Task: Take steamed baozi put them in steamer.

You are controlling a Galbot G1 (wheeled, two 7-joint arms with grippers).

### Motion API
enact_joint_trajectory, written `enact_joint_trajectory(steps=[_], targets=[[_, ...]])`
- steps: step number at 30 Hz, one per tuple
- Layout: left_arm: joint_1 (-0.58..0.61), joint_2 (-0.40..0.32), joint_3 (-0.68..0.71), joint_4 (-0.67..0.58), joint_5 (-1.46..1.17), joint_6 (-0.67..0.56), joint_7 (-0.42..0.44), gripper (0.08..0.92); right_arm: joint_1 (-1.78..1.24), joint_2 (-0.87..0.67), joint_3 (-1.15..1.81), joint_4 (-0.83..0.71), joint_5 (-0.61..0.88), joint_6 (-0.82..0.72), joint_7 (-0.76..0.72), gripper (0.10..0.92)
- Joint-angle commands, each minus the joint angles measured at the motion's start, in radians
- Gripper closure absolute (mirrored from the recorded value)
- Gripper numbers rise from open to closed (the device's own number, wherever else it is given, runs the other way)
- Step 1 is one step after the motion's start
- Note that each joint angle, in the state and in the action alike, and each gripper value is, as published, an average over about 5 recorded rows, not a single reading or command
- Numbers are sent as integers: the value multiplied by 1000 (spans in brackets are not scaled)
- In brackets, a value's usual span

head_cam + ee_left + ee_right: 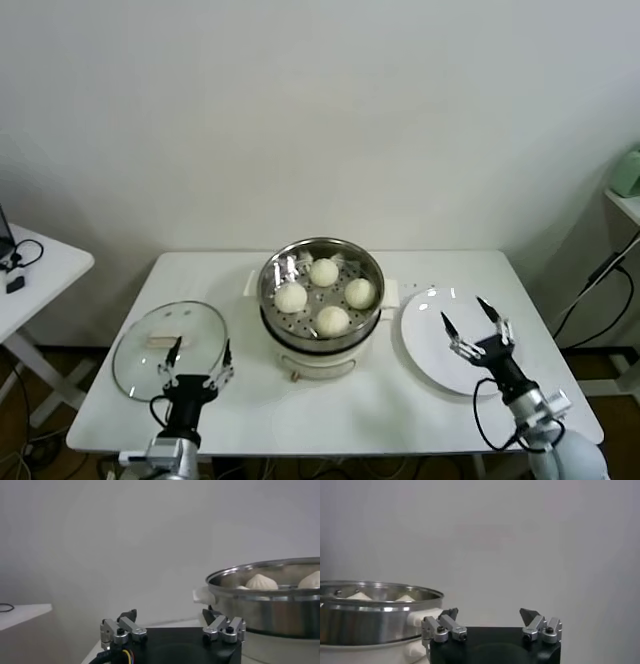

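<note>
Four creamy-white baozi lie inside the steel steamer (pixel 272 298) at the table's middle: one at the back (pixel 324 271), one left (pixel 291 297), one right (pixel 359 292), one front (pixel 333 320). The steamer stands on a white cooker base (pixel 320 357). My left gripper (pixel 200 351) is open and empty near the table's front left, over the glass lid's edge. My right gripper (pixel 467 314) is open and empty above the white plate (pixel 425 345). The steamer also shows in the left wrist view (pixel 270 610) and in the right wrist view (pixel 370 617), with bun tops visible.
A round glass lid (pixel 140 345) with a tan bar handle lies flat at the table's left. The flat white plate at the right holds nothing. A side table (pixel 40 270) with cables stands to the far left. A shelf and cable stand at the far right.
</note>
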Motion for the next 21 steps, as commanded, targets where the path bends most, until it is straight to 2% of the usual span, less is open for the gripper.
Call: enact_joint_trajectory(steps=[1,11,21], targets=[[7,3,-24,-5,-30,17,15,177,-149,152,100,65,-14,25,38,203],[16,4,-55,-8,-69,-1,72,177,-134,146,88,69,-34,12,34,203],[7,-1,-55,-12,-84,-2,71,177,-132,147,84,69,-35,13,22,203]])
